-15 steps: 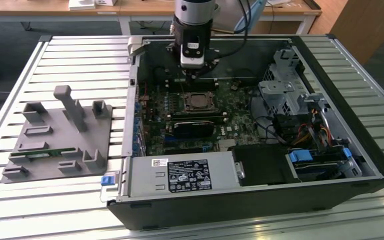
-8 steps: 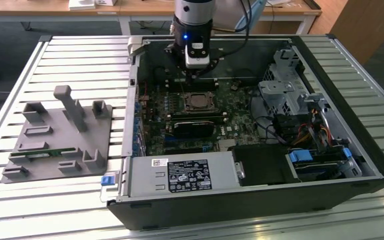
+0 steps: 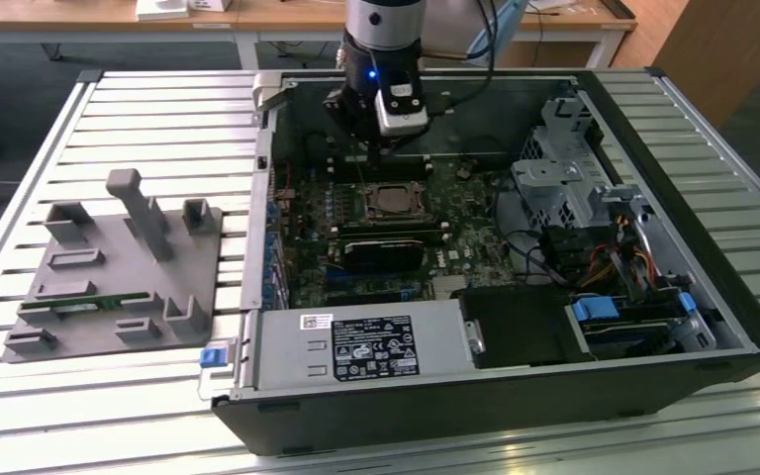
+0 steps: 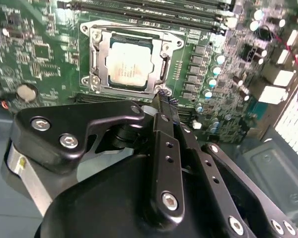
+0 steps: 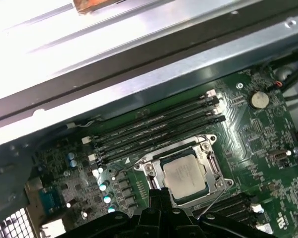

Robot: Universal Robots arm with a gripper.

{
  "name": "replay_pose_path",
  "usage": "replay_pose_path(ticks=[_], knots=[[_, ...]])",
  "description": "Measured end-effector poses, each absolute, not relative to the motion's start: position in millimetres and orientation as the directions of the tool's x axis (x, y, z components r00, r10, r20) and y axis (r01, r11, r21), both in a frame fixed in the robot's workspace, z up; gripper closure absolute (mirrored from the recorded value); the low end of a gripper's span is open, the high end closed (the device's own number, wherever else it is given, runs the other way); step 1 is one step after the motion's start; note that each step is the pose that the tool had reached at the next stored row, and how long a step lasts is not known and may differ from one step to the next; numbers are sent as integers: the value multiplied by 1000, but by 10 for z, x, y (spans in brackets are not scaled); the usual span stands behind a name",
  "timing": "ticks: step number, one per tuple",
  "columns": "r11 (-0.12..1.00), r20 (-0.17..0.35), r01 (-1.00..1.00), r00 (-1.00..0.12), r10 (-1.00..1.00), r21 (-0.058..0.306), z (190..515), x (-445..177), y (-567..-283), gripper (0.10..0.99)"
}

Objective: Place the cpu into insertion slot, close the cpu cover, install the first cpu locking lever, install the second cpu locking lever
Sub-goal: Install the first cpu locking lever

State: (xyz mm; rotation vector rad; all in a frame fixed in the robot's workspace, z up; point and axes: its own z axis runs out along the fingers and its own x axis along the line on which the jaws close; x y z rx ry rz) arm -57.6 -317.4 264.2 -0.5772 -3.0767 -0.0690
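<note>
The cpu (image 4: 130, 62) lies flat in the insertion slot (image 3: 391, 201) on the green motherboard (image 3: 473, 228), its silver top facing up. The cpu cover (image 4: 165, 60) lies down around it as a silver frame. In the first wrist view the cpu (image 5: 185, 174) shows through the cover (image 5: 151, 168), and a thin wire lever (image 5: 216, 198) slants off beside the socket. My gripper (image 4: 164, 97) hovers just beside the socket's edge, shut with nothing between its fingers. It also appears in the first wrist view (image 5: 161, 194) and hangs over the board's far side in the exterior view (image 3: 377, 148).
Long memory slots (image 5: 159, 124) run beside the socket, with the case wall (image 5: 139, 64) behind them. A black card (image 3: 383, 247), a power supply (image 3: 353, 346), a drive cage (image 3: 572, 178) and cables (image 3: 617, 257) crowd the case. A grey fixture plate (image 3: 116, 267) sits on the slatted table.
</note>
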Motion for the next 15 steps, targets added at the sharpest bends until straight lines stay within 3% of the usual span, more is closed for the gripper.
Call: replay_pose_path(ticks=[15], knots=[[990, 18, 137, -991, 136, 41, 2638, -576, -3174, 980]])
